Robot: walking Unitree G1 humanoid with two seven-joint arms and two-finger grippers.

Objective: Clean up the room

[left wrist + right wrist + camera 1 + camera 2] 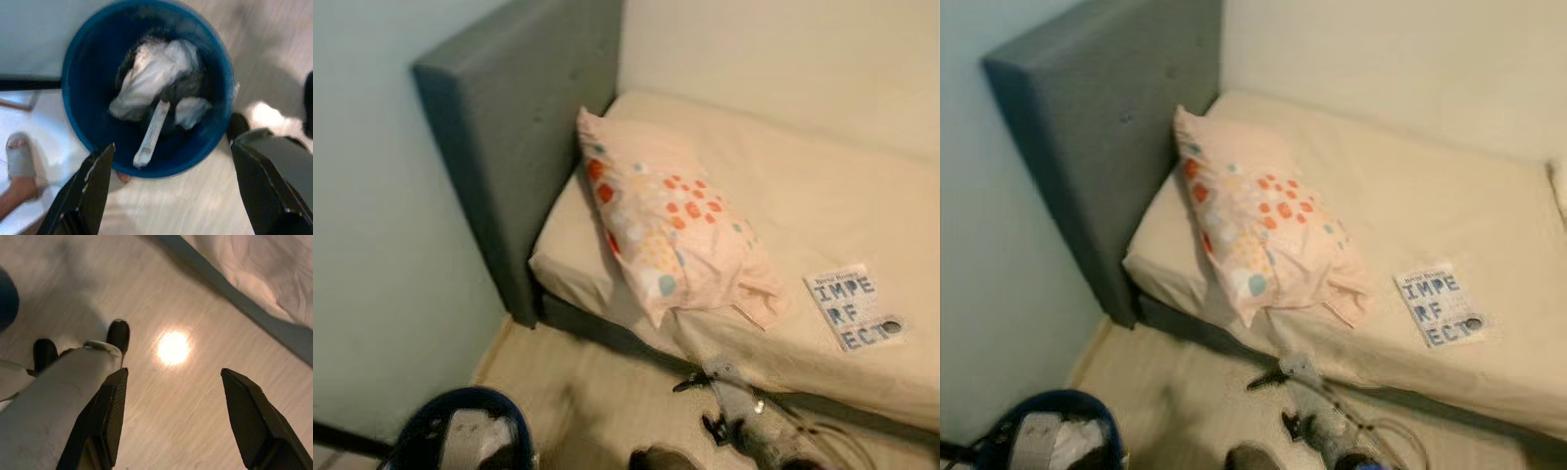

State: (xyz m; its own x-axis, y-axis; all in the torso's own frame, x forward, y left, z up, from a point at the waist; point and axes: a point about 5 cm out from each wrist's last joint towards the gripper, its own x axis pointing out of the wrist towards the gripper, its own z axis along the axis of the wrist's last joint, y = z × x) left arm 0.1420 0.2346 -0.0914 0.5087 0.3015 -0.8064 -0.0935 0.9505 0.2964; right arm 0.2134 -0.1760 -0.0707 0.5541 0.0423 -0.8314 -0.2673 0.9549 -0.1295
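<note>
Bed (822, 186) with cream sheet stands against a grey upholstered headboard (524, 127), in the corner of the room. Pillow (671, 230), pale pink with orange and teal spots, lies tilted at the head end of the bed, one end propped against the headboard, the other reaching toward the front edge of the mattress. Book (855, 306), white cover with large blue letters, lies flat near the front edge of the bed, just beside the pillow's lower corner, apart from it.

Blue bin (146, 88) sits on the pale wood floor (186, 396), near the wall and off the head-end corner of the bed. Inside: crumpled white paper or cloth (151, 78) and a long pale wrapper or tube (151, 133) leaning against the inner wall.

Left gripper (171, 191) hangs directly above the bin; jaws wide, nothing between them. Right gripper (181, 423) points down at bare floor beside the bed's front edge; jaws wide, nothing held. Bright light spot on the floor between its fingers (110, 416).

A person's foot in a grey sandal (19, 159) stands on the floor near the bin.
</note>
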